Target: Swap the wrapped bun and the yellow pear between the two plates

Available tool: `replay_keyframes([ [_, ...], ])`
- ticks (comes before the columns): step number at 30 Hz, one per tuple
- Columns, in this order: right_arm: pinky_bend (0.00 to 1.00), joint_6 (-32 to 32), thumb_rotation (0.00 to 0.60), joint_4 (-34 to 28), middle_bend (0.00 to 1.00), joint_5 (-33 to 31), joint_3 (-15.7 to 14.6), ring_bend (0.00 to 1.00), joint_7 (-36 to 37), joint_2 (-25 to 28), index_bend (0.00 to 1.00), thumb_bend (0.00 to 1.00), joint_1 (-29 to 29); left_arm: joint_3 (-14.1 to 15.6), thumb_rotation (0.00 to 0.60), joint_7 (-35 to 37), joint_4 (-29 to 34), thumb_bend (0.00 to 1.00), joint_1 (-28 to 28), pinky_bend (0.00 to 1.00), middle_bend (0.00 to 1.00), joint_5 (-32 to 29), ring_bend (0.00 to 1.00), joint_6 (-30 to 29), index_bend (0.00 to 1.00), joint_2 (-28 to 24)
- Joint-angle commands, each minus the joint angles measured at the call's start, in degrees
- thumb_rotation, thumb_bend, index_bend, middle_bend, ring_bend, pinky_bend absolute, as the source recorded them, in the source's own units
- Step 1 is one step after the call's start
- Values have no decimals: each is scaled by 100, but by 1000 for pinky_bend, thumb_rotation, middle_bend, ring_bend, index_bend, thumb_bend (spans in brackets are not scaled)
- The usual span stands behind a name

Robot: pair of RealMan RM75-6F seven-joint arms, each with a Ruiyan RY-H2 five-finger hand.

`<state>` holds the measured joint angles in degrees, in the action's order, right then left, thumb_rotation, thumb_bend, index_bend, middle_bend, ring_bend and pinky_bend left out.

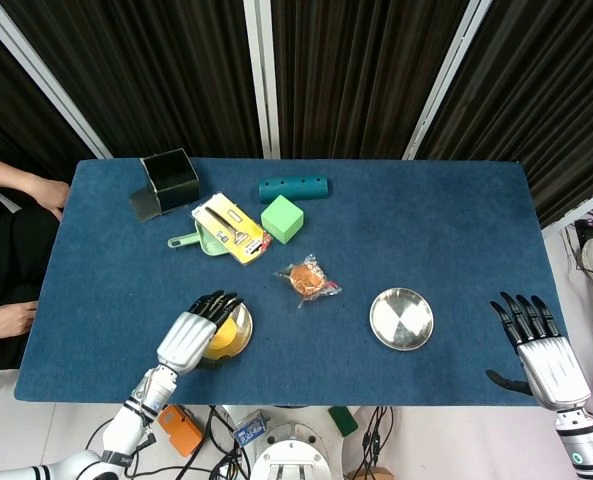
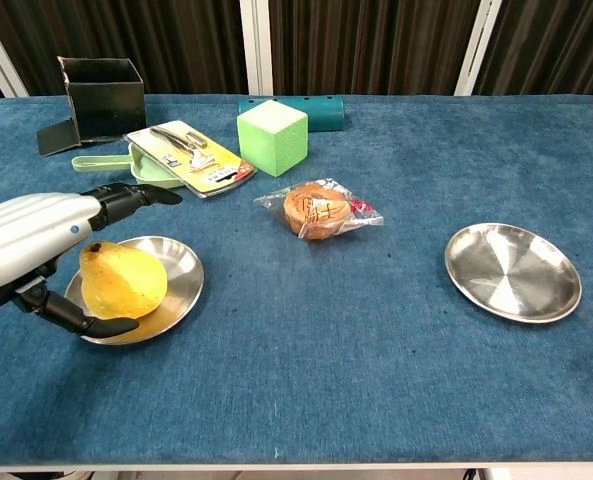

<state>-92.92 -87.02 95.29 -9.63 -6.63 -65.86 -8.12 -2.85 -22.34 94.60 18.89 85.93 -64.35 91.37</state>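
Fingers, left hand (image 2: 36, 240): spread and arched over the yellow pear (image 2: 123, 281), thumb low on the near side; we see no firm contact yet, so we call it open and holding nothing.
Fingers, right hand (image 1: 541, 350): splayed wide and empty, parked over the bench's (image 1: 456, 230) near right corner at about 4 o'clock from the middle of the bench in the head view.
Pear: sitting on the left plate (image 2: 181, 290), at roughly 7 o'clock on the bench, stem end pointing to 11 o'clock in the chest view.
Wrapped bun (image 2: 318, 209): lying on the cloth near the bench's centre, on neither plate, at 10 o'clock from the right plate (image 2: 513, 271).
Right plate: bare steel, nothing on it, at about 4 o'clock from the bun.
Done so far: as we read it, the bun is off its plate and the right plate is free to receive the pear.
Left to do: we judge the pear must be gripped, lifted and carried across to the right plate, then the bun moved onto the left plate.
Step in hand: the reach for the pear, we reckon, with the grasp not yet made.
Bystanders: green cube (image 2: 272, 136), carded tool pack (image 2: 189, 156) and black box (image 2: 102, 96) sit up at 11 o'clock, well apart from the action.
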Motion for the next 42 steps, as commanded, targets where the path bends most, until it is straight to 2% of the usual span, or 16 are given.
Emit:
replay_keyframes([
  [1,13,13,501,12,0,22,44,0,28,16,0,198,40,7,600,-153,-66,130,-7,203,98,-178,85,-23,124,23],
  [4,13,47,501,13,0,54,89,0,46,28,0,198,71,23,600,-289,-130,151,-9,293,144,-269,142,-70,172,53],
  [8,13,51,501,5,0,109,142,0,74,44,0,199,119,59,600,-595,-177,192,-1,444,236,-370,271,-123,233,106],
  [11,13,96,502,1,0,113,186,0,91,56,0,198,141,54,600,-710,-149,218,13,549,340,-408,382,-188,341,168],
  [15,13,196,502,-9,0,98,242,0,113,73,0,198,157,33,600,-725,-195,252,28,622,444,-380,483,-323,439,251],
  [19,13,231,500,-19,0,116,289,0,129,86,0,198,180,-4,600,-626,-105,290,55,648,496,-282,525,-462,484,244],
  [24,13,245,500,-47,0,113,359,0,170,100,0,198,215,-39,600,-565,391,297,204,655,507,93,534,-575,491,198],
  [29,13,344,501,-89,0,101,411,0,197,111,0,198,216,-241,600,-1241,701,286,706,655,507,-101,533,36,492,746],
  [33,13,451,499,-123,0,28,467,0,288,167,0,198,204,-557,600,-1841,408,276,1158,654,507,-728,533,527,491,1559],
  [36,14,512,500,-127,0,-3,496,0,397,218,0,198,194,-697,600,-2109,54,271,1392,654,506,-1071,533,672,491,2041],
  [42,13,594,500,-76,0,-10,524,0,593,303,0,198,186,-774,600,-2194,-568,230,1589,640,499,-1317,510,610,476,2537],
])
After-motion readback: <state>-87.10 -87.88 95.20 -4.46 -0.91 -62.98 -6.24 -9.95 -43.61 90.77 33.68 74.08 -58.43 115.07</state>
